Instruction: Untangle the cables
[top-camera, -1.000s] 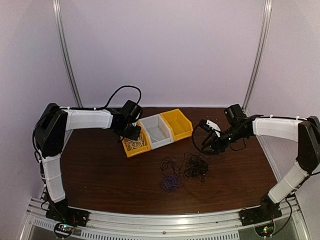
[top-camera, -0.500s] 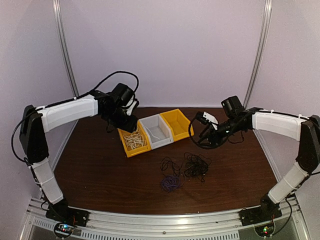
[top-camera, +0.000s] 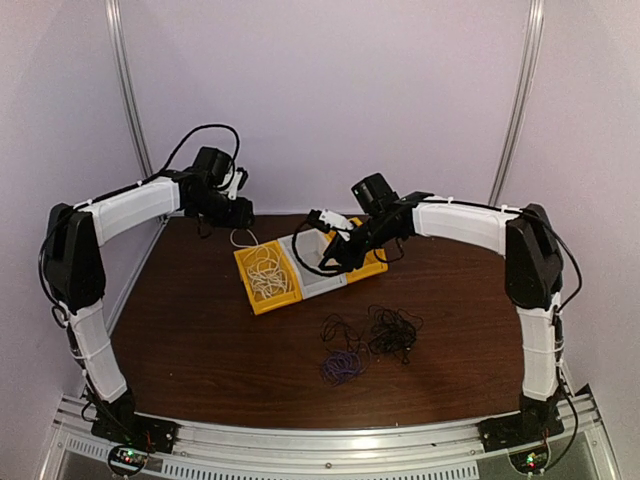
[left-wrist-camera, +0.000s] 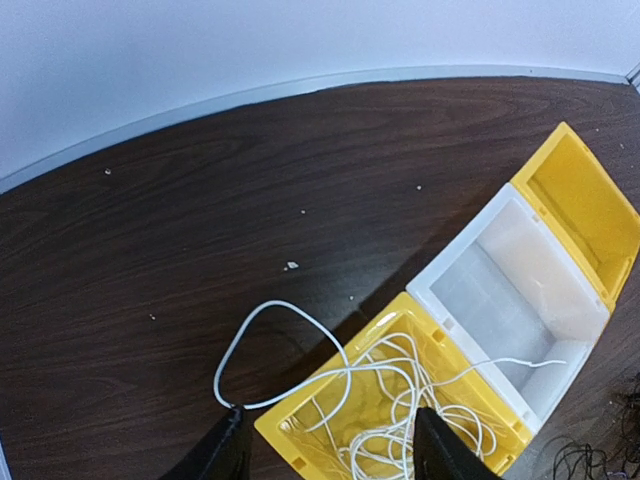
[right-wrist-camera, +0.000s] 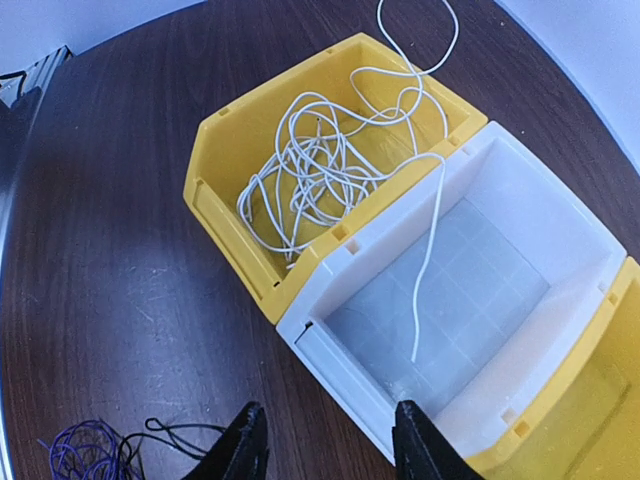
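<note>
The white cable lies piled in the left yellow bin. One loop of it hangs out onto the table, and one end trails into the white bin. My left gripper hovers open behind that yellow bin, its jaws holding nothing. Over the near rim of the white bin, my right gripper is open and empty. A black cable tangle and a small purple cable bundle rest on the table in front of the bins.
A second yellow bin stands right of the white one, partly under my right arm. A thick black arm cable loops beside the right gripper. The dark wooden table ends at a wall behind the bins.
My left gripper has opened and pulled up and back-left from the yellow bin, leaving the white cable there. My right arm has swung left over the white bin, jaws slightly narrower.
</note>
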